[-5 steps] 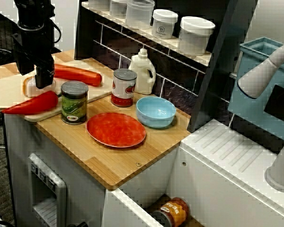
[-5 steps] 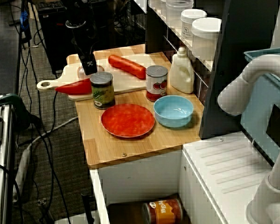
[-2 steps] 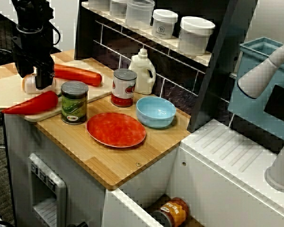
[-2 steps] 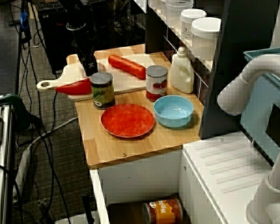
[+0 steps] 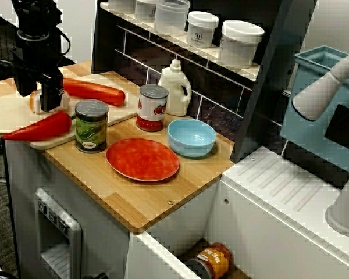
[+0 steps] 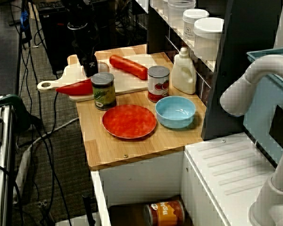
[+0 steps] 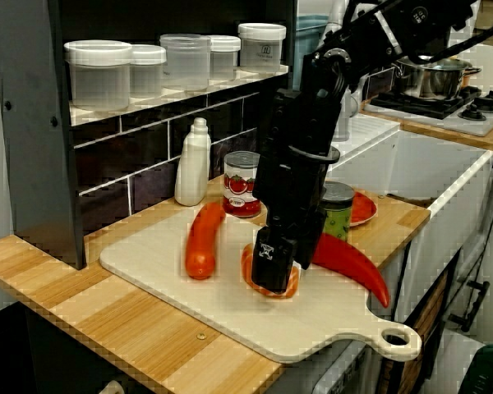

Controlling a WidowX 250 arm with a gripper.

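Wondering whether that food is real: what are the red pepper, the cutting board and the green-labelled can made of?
The red pepper looks like moulded plastic: even colour, smooth sheen. The cutting board seems pale matte plastic or painted wood; no grain shows. The green-labelled can looks like metal with a printed label: silvery rimmed lid.

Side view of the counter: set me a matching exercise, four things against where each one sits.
Things:
1 green-label can
2 white bottle
3 blue bowl
4 red pepper

Places:
a lying on the cutting board
b nearest the dark shelf post
c against the tiled wall
d standing on the counter at the cutting board's edge

Pairs: 1-d, 2-c, 3-b, 4-a
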